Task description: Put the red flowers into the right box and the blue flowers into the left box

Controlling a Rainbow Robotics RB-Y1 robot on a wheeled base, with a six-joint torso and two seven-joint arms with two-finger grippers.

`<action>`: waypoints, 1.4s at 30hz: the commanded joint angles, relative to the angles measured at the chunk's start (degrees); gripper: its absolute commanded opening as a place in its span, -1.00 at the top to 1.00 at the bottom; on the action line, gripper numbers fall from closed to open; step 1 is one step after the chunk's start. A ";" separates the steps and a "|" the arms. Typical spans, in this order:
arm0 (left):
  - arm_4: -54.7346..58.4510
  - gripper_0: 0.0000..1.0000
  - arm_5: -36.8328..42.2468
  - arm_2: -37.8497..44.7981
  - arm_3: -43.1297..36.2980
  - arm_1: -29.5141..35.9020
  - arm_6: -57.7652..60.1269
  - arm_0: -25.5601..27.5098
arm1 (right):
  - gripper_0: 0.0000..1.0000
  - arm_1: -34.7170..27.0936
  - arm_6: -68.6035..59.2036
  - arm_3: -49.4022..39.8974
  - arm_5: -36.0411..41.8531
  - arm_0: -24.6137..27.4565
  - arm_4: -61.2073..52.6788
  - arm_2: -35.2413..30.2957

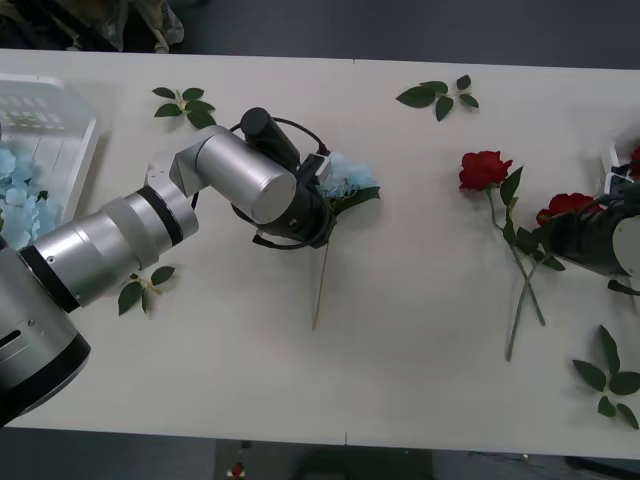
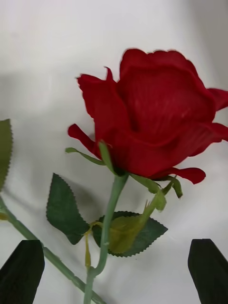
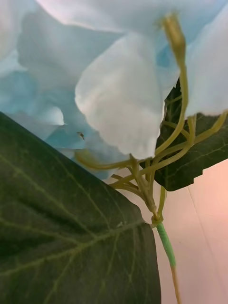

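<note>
The left gripper (image 1: 325,195) sits low over a blue flower (image 1: 348,178) near the middle of the worktop (image 1: 420,330); whether its fingers are apart or together I cannot tell. The pale, papery bloom lies just beyond the wrist, and its thin stem runs back toward the robot's side. The left box (image 1: 80,150), ribbed and white, stands well to the left, already holding blue clusters. The right gripper (image 2: 114,270) hovers with its black fingers (image 2: 21,270) spread either side of a red rose (image 2: 152,123), nothing clamped. That rose's velvety bloom and serrated leaves sit on a slim green stem crossing another rose (image 1: 484,168).
</note>
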 commanded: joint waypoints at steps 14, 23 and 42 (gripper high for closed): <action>0.05 1.00 1.54 0.78 -10.37 9.02 2.62 -0.20 | -0.73 2.49 -3.34 5.36 -4.21 -2.48 2.85 2.70; 1.19 0.99 4.18 1.48 -19.16 16.40 2.62 -0.20 | 0.53 2.66 -3.95 6.50 -4.39 -3.53 2.85 3.05; 1.28 -1.00 4.26 0.78 -19.34 11.31 1.75 1.39 | 1.00 1.87 -4.04 5.01 -2.81 -6.08 1.71 3.14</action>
